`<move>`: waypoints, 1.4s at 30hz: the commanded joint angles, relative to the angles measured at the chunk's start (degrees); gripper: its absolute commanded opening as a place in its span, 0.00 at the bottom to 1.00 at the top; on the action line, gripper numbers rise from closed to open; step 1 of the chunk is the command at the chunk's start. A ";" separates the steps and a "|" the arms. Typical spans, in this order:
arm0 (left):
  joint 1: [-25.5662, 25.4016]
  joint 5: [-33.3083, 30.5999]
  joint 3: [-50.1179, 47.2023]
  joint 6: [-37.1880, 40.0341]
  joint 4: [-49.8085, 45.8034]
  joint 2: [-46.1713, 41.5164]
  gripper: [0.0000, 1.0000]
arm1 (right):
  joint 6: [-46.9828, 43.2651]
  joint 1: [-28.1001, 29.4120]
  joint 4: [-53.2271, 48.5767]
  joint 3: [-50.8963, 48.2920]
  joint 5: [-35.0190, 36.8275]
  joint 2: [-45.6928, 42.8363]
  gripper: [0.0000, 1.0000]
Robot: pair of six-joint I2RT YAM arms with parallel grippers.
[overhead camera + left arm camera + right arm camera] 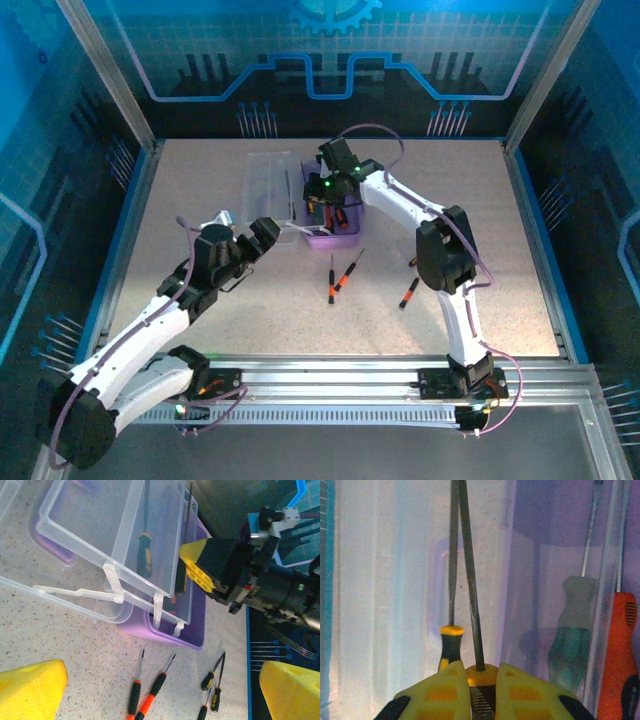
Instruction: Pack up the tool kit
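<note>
Purple plastic case (338, 238) sat just 12 o'clock of the speckled table's (200, 300) centre, its clear lid (272, 180) lying flat at its 10 o'clock and a ribbed orange-handled screwdriver (617, 650) inside. Right gripper (481, 672) pinched a thin-shafted screwdriver (470, 580). Left gripper (268, 236) gaped wide at the case's 9 o'clock.

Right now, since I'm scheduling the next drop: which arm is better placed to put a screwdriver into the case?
Right: the right gripper is shut on a screwdriver above the purple case; the left gripper is open and empty.
</note>
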 commanded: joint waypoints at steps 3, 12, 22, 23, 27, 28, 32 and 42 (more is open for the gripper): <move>0.48 -2.11 -1.53 0.77 -1.12 -3.50 0.99 | 2.27 0.73 1.03 3.49 -2.74 3.23 0.16; 0.50 -4.12 -4.17 0.52 -3.61 -8.82 0.99 | 4.64 1.75 4.10 2.01 -3.92 4.39 0.18; 0.45 -2.06 -4.32 -0.23 -4.02 -9.28 0.99 | 6.57 1.67 7.36 -2.83 -4.31 0.33 0.31; 0.49 -1.95 -4.32 -0.30 -3.96 -9.21 0.99 | 6.58 1.61 7.39 -2.88 -4.41 -0.01 0.31; 0.45 -1.20 -3.94 -0.09 -3.64 -8.70 0.99 | 6.34 1.40 7.86 -3.91 -4.73 -1.60 0.32; 0.50 -1.11 -3.81 0.02 -3.56 -8.37 0.99 | 6.38 1.26 8.13 -4.44 -4.41 -2.32 0.32; 0.50 -0.24 -3.39 0.58 -2.91 -6.99 0.99 | 5.52 1.02 7.42 -5.83 -1.30 -5.38 0.31; 0.44 1.06 -1.87 1.40 -0.08 -3.02 0.99 | 6.31 -1.42 9.13 -14.06 6.17 -13.74 0.22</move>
